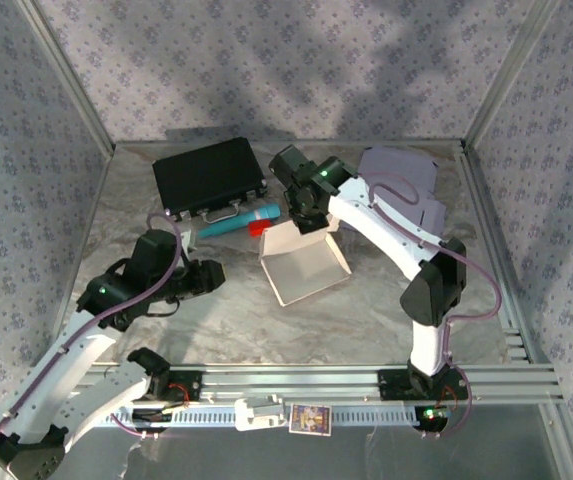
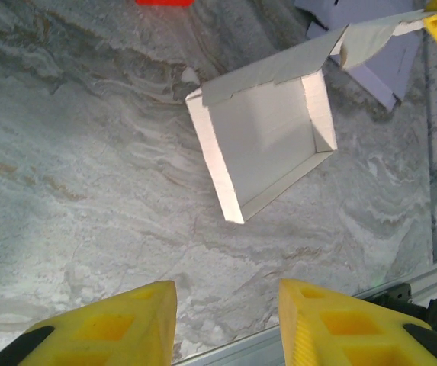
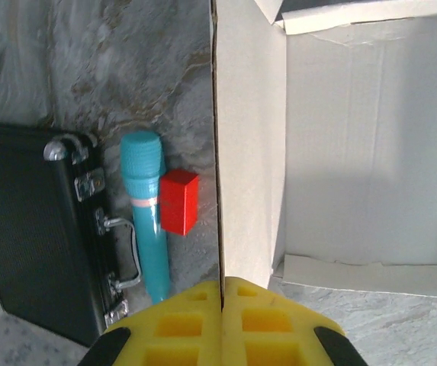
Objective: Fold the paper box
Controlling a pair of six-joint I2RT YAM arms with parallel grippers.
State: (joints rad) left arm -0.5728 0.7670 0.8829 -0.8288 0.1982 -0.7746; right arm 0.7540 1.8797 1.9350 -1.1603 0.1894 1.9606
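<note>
Paper box point(image 1: 306, 268) is hanging open above the table just right of the black case point(image 1: 209, 175), right hand point(image 3: 222, 288) pinching its case-side flap point(image 3: 245, 152), left hand point(image 2: 226, 320) hovering spread nearer than the case; probably best rolling the flap over its crease slowly, without dragging the box.

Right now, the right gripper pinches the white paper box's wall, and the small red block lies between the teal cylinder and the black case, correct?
No. The right wrist view shows the red block between the teal cylinder and the paper box; the black case is beyond the cylinder. The right gripper does pinch the wall.
</note>
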